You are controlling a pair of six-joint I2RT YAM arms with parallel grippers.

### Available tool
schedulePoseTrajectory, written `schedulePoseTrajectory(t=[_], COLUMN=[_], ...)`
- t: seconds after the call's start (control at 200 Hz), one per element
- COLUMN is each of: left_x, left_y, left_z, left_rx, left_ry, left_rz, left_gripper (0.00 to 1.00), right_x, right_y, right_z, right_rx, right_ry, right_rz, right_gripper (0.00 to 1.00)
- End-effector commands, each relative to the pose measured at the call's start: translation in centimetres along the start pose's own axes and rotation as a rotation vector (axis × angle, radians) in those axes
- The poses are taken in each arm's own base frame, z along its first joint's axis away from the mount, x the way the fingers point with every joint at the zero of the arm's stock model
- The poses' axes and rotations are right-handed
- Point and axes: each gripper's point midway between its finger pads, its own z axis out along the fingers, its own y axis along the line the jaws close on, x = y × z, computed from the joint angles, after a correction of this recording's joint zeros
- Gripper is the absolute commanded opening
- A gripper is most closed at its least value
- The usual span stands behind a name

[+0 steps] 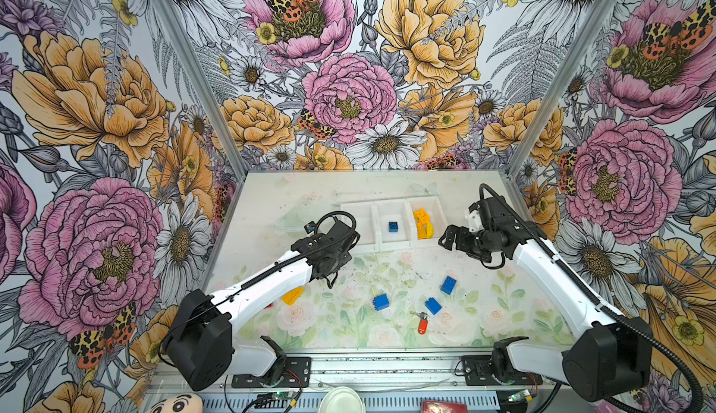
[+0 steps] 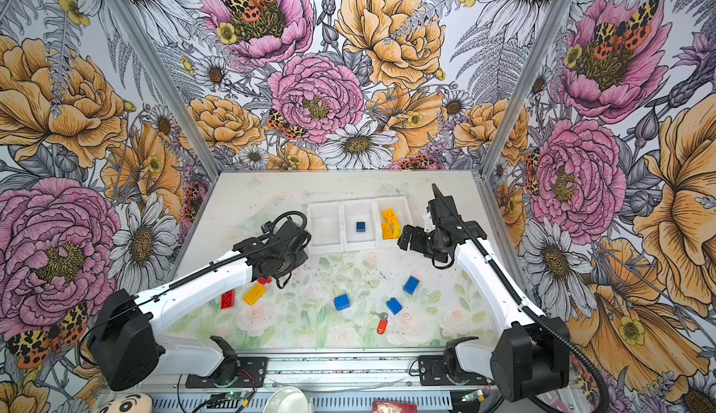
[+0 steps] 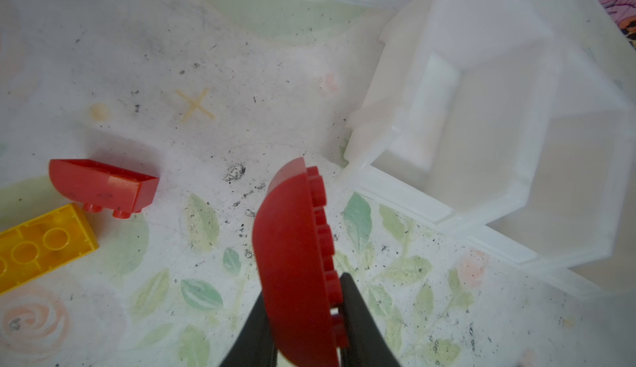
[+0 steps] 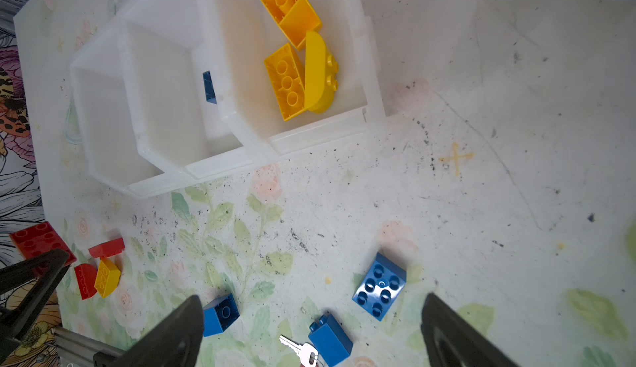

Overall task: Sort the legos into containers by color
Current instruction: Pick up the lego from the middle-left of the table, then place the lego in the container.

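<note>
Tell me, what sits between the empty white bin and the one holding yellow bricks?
The middle bin, with a single blue brick inside it. It shows in both top views.

No readable text; a faint yellow cross [image 3: 195, 105] marks the tabletop [image 3: 261, 72].

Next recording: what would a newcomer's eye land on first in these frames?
The left gripper shut on a curved red brick, filling the left wrist view close to the containers. Next, the yellow bricks heaped in the end container nearest the right gripper, and three blue bricks loose on the flowered table near an orange key tag.
</note>
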Motion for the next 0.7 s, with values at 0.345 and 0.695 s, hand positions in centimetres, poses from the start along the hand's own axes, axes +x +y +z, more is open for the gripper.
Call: schedulePoseTrajectory(t=[0.345, 0.695], left_x=[-2.5, -2.1], left_y=[-7.7, -10.4], left_z=[-1.9, 1.4], left_rx=[0.116, 0.154], left_ry=[-0.047, 0.04], left_rz=[0.271, 0.346], left_gripper=[0.02, 0.02], right_x=[0.3, 0.3], right_y=[-0.3, -0.3], right_z=[-0.8, -0.8], right_rx=[0.013, 0.009], right_ry=[-0.025, -0.027], right_rz=[0.012, 0.021], right_gripper=[0.99, 0.99])
